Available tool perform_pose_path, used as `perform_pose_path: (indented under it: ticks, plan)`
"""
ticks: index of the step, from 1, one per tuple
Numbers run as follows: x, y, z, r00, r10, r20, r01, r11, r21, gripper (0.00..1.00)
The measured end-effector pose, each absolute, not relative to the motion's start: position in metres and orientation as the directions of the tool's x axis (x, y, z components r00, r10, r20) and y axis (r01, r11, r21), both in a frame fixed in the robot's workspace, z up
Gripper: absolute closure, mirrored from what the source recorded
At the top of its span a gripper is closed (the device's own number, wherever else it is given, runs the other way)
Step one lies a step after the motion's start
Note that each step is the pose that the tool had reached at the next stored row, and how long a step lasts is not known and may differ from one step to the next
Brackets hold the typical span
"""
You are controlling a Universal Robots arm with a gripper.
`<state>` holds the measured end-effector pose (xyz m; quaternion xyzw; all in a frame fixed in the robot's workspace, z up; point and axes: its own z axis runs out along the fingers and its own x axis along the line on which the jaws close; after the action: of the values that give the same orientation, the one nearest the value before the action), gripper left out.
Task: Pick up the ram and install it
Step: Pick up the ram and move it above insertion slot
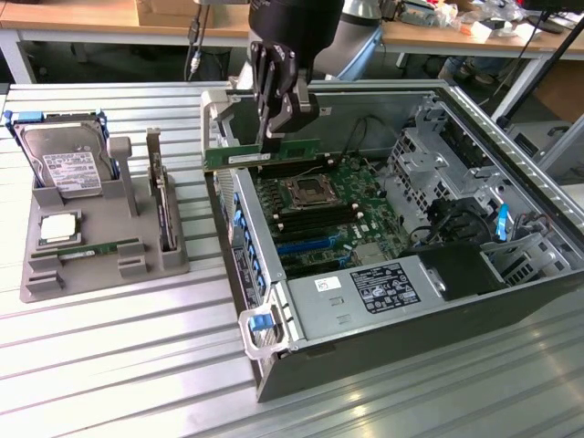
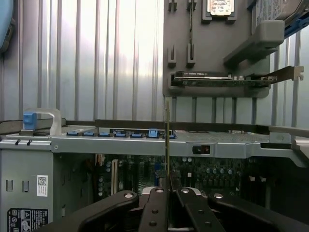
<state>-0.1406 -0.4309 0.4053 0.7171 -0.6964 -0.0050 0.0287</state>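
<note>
The step in hand looks to be lining up the ram before seating. The ram (image 1: 233, 160) hangs edge-down above the open computer case (image 1: 511, 182), over the far part of the motherboard (image 1: 328, 205), still well above the dark memory slots (image 1: 306, 171) beside the processor socket (image 1: 304, 192). To seat it well, I judge the ram should stay upright and parallel to one slot, both ends level, and be pressed straight down without rocking. The tool (image 1: 272, 137) is nearly pressed together, pinching the ram by its upper edge near the middle. In the wrist view its fingers (image 2: 155, 208) clamp it edge-on. At the exterior view's left, a grey tray (image 1: 55, 274) on the worktop (image 1: 137, 365) holds a hard drive (image 1: 68, 164) and an expansion card (image 1: 164, 205).
</note>
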Motion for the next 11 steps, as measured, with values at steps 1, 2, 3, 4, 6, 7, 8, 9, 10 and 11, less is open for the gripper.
perform_pose_path:
  ticks: [1,2,3,4,6,7,8,9,10,11]
  plan:
    - [-0.1396,-0.4309,0.4053,0.030,-0.999,0.033,-0.998,-0.028,0.048,0.88]
    - [-0.1388,-0.4309,0.4053,0.030,-0.999,0.033,-0.998,-0.028,0.048,0.88]
    - [-0.1381,-0.4309,0.4053,0.030,-0.999,0.033,-0.998,-0.028,0.048,0.88]
    - [-0.1378,-0.4308,0.4053,0.030,-0.999,0.033,-0.998,-0.028,0.048,0.88]
    - [-0.1366,-0.4309,0.4053,0.030,-0.999,0.033,-0.998,-0.028,0.048,0.88]
    - [-0.1359,-0.4309,0.4053,0.030,-0.999,0.033,-0.998,-0.028,0.048,0.88]
    - [-0.1351,-0.4308,0.4053,0.030,-0.999,0.033,-0.998,-0.028,0.048,0.88]
    - [-0.1336,-0.4308,0.4054,0.030,-0.999,0.033,-0.998,-0.028,0.048,0.88]
    - [-0.1330,-0.4309,0.4053,0.030,-0.999,0.033,-0.998,-0.028,0.048,0.88]
    - [-0.1319,-0.4309,0.4053,0.030,-0.999,0.033,-0.998,-0.028,0.048,0.88]
